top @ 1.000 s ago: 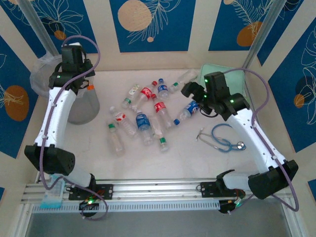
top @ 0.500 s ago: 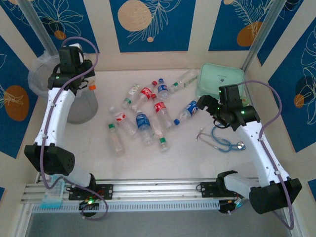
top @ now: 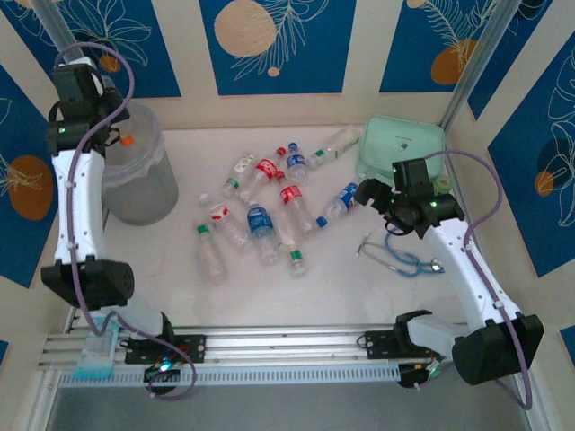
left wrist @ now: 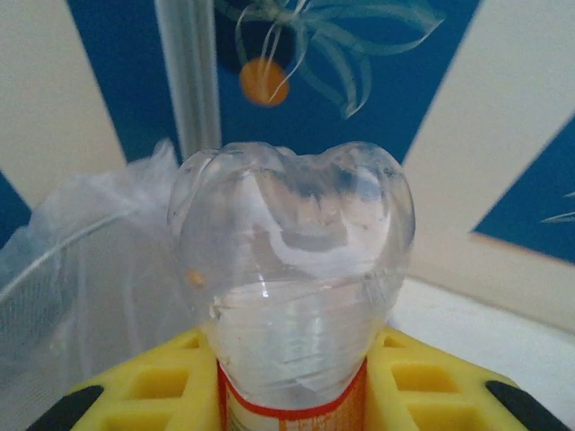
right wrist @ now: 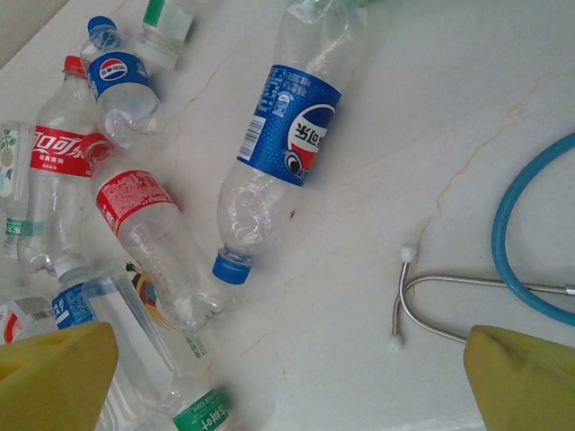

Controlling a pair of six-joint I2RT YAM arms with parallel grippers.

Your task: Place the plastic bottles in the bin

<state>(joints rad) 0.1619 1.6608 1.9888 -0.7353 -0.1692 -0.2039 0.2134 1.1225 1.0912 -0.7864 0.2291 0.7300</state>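
Early days, I reckon. My left gripper (left wrist: pixel 292 404) is clamped on a clear bottle (left wrist: pixel 292 260) above the rim of the bin (top: pixel 144 193) at the desk's far left corner, not dropped yet. My right gripper (right wrist: pixel 287 386) hangs wide open over a blue-label bottle (right wrist: pixel 287 135). About a dozen bottles (top: pixel 260 220) litter the desk's middle. From what I can see inside the bin, it looks empty.

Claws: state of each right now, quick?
left claw: closed, holding a clear plastic bottle.
right claw: open, holding nothing.
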